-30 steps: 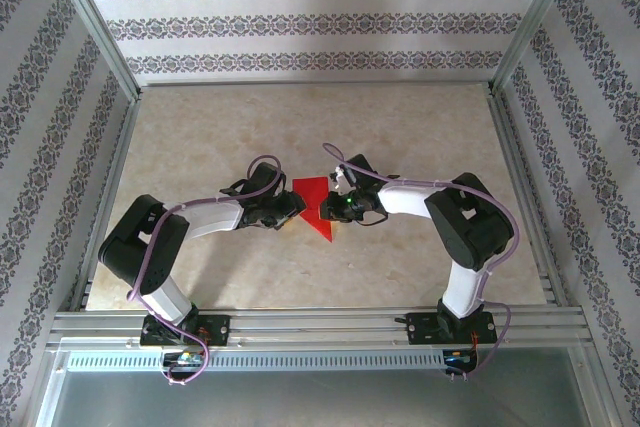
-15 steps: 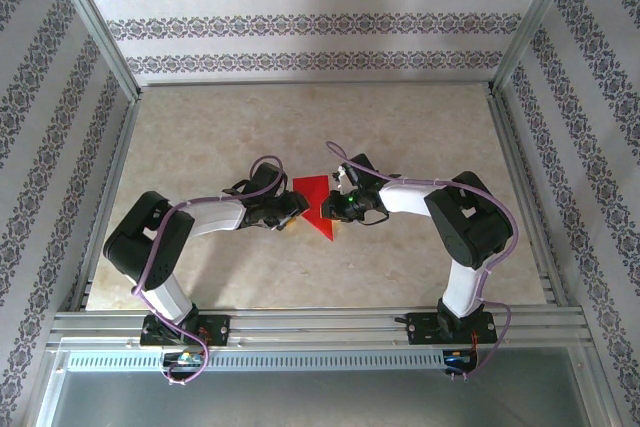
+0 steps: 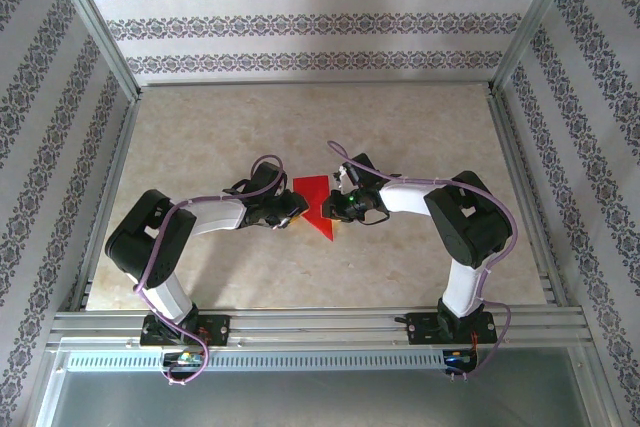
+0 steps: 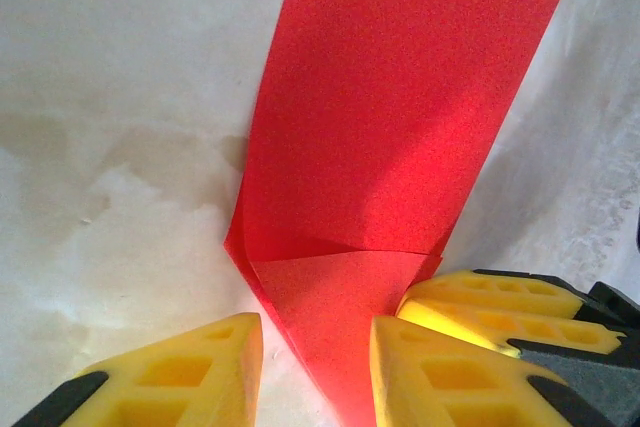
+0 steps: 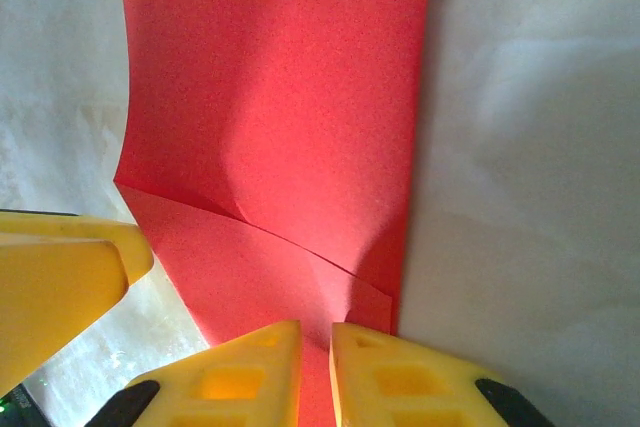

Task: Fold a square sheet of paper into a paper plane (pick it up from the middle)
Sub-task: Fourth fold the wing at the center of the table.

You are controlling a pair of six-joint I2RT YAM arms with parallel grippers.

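Paper position: the square sheet of paper is found at the middle of the table, between the two claws.
Paper shape: it is folded over on itself. A crease is seen across its near part in both wrist views, and a pointed near tip is made out from above. The number of layers cannot be counted.
Paper lift: the sheet is bowed and partly raised off the surface, with a shadow cast beside its edge.
Left gripper: the yellow fingers are held apart, with the folded, pointed end of the paper lying in the gap. Whether either pad is pressed against the paper cannot be told.
Right gripper: the fingers are drawn almost together on the near edge of the paper. A red strip is seen in the narrow slit between them, so the sheet is not pinched there.
Hidden from above: the fingertips of both claws are covered by their own wrists and cables, as are the paper edges beneath them.
Cut off: the far end of the paper is clipped by the top edge of the right wrist view, and the finger bases by the bottom edges.
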